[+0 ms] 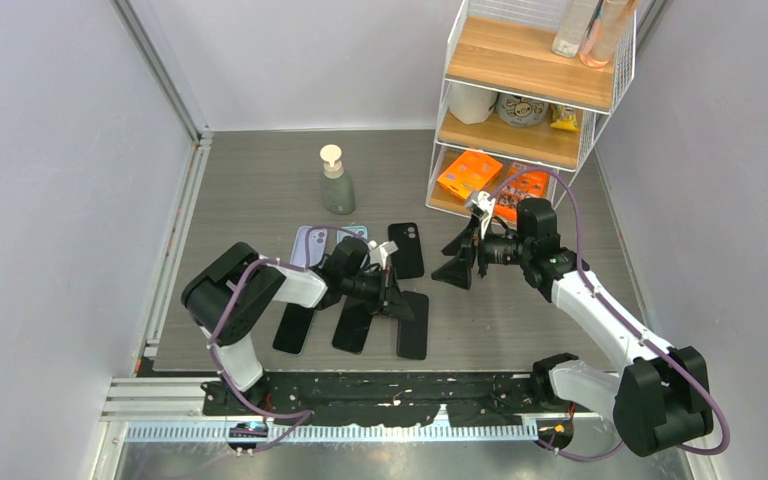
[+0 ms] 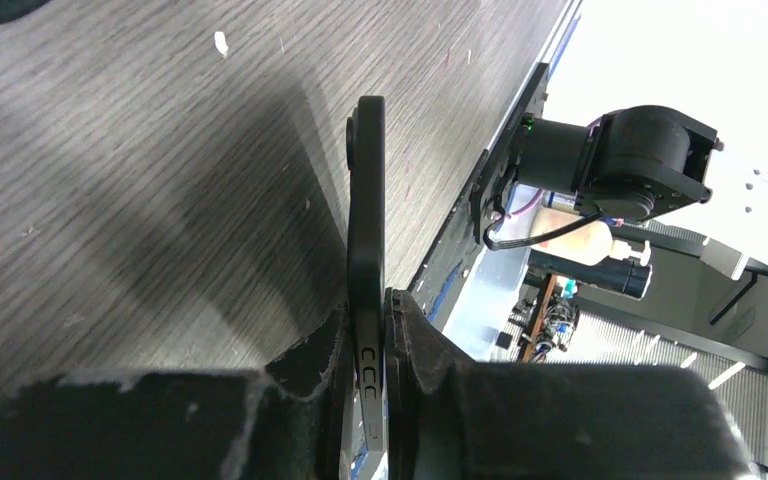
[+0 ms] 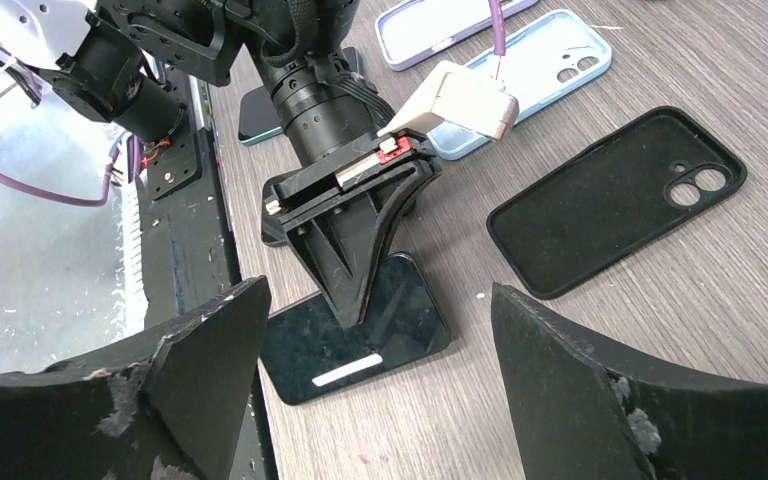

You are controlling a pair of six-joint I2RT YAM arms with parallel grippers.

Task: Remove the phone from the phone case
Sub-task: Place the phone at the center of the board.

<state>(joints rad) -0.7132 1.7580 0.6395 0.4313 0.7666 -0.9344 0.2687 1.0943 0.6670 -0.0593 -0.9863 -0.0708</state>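
My left gripper [image 1: 395,298] is shut on a black phone [image 1: 413,328] that lies towards the table's front edge. In the left wrist view the phone [image 2: 367,220] is edge on between the fingers [image 2: 310,350], its matte rim with small slots. Whether a case is round it I cannot tell. In the right wrist view the left gripper [image 3: 355,290] pinches the glossy phone [image 3: 360,345]. My right gripper [image 1: 457,268] is open and empty, its fingers [image 3: 210,370] spread to either side, a little to the phone's right.
An empty black case [image 1: 407,250] lies behind, also in the right wrist view [image 3: 610,205], with a light blue case [image 3: 540,70] and a lavender case [image 3: 440,25]. Two more phones [image 1: 295,328] [image 1: 353,325] lie left. A soap dispenser [image 1: 336,182] and wire shelf [image 1: 530,100] stand behind.
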